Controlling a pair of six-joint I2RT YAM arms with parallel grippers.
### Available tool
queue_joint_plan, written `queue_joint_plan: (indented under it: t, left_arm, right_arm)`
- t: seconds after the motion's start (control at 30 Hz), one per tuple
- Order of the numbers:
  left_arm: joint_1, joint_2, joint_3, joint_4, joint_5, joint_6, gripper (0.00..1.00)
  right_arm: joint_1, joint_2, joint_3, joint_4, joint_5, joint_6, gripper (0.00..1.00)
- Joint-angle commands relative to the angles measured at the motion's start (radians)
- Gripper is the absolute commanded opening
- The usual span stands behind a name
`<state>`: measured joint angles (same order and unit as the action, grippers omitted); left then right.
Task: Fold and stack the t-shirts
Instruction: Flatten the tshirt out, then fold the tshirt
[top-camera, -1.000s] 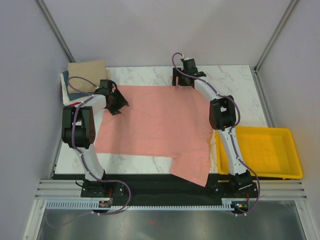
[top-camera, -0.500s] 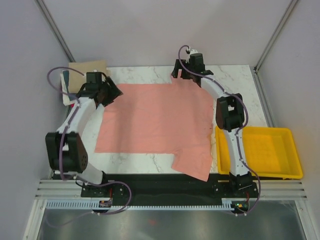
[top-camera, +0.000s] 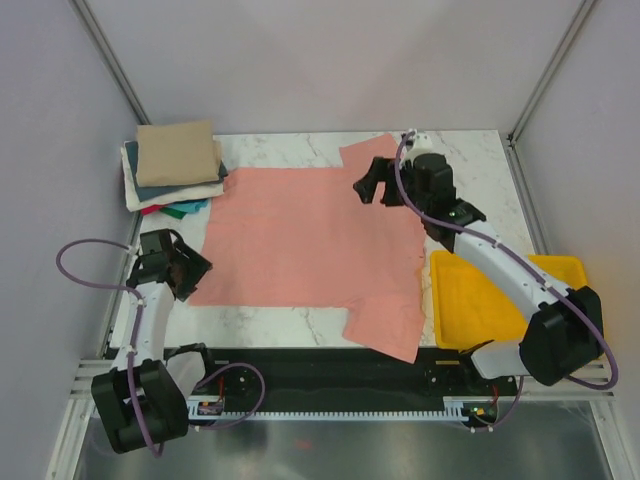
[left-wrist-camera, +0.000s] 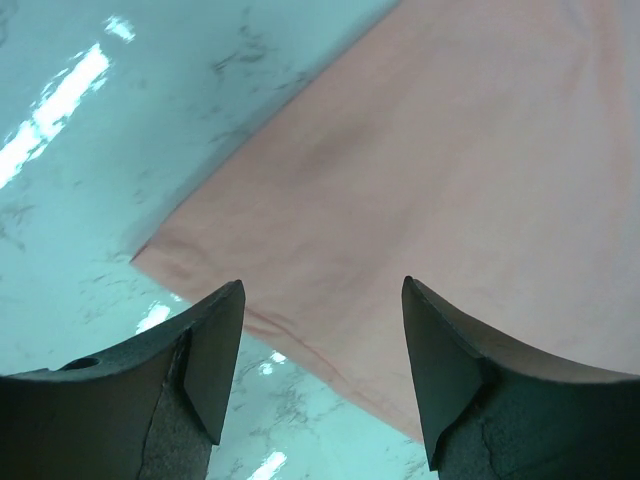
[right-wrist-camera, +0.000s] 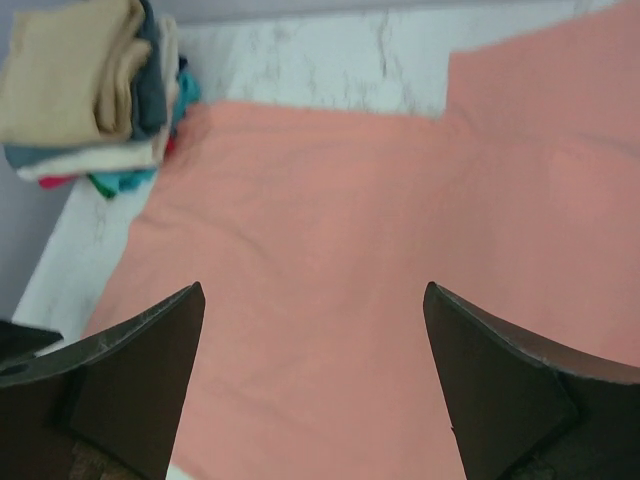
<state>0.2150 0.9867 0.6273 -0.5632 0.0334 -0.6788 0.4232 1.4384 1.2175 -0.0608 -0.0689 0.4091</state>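
The large salmon-pink t-shirt (top-camera: 315, 235) lies spread flat on the marble table, one sleeve at the back right and one hanging over the front edge. It fills much of the left wrist view (left-wrist-camera: 450, 180) and the right wrist view (right-wrist-camera: 380, 270). A stack of folded tees (top-camera: 175, 165), tan on top over white, dark teal, green and red, sits at the back left and also shows in the right wrist view (right-wrist-camera: 90, 90). My left gripper (top-camera: 190, 272) is open and empty over the shirt's near-left corner. My right gripper (top-camera: 372, 186) is open and empty above the shirt's far right part.
A yellow plastic tray (top-camera: 570, 270) sits at the right, partly under my right arm. Bare marble table (top-camera: 300, 148) shows along the back edge and at the front left. Grey walls enclose the table on three sides.
My left gripper has pulled back from the shirt's far-left corner to its near-left corner. My right gripper has risen from the far sleeve, over the shirt. The far sleeve now lies flat.
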Motion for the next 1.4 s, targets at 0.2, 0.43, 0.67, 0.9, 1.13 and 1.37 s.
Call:
queue_joint_plan:
  t: [0.2,0.43,0.67,0.9,1.13,1.37]
  left_arm:
    - [0.093,0.107,-0.038,-0.017,-0.073,-0.076,0.7]
    - [0.09,0.135,-0.1,0.036,-0.158,-0.097,0.69]
    - [0.092,0.164,-0.135,0.089,-0.178,-0.114,0.66]
    - [0.09,0.176,-0.163,0.175,-0.144,-0.104,0.5]
    - [0.09,0.132,-0.187,0.217,-0.11,-0.084,0.02]
    - [0.089,0.113,-0.202,0.241,-0.082,-0.073,0.02]
  right_arm:
    - [0.054,-0.269,-0.433,-0.076,-0.008,0.14,0.98]
    - [0.054,-0.283,-0.474,-0.1,-0.006,0.103,0.98]
    - [0.054,-0.251,-0.484,-0.099,-0.005,0.079,0.98]
    - [0.055,-0.276,-0.503,-0.227,0.188,0.169,0.98]
    - [0.17,-0.34,-0.541,-0.416,0.328,0.289,0.96]
    - [0.366,-0.406,-0.622,-0.537,0.353,0.476,0.93]
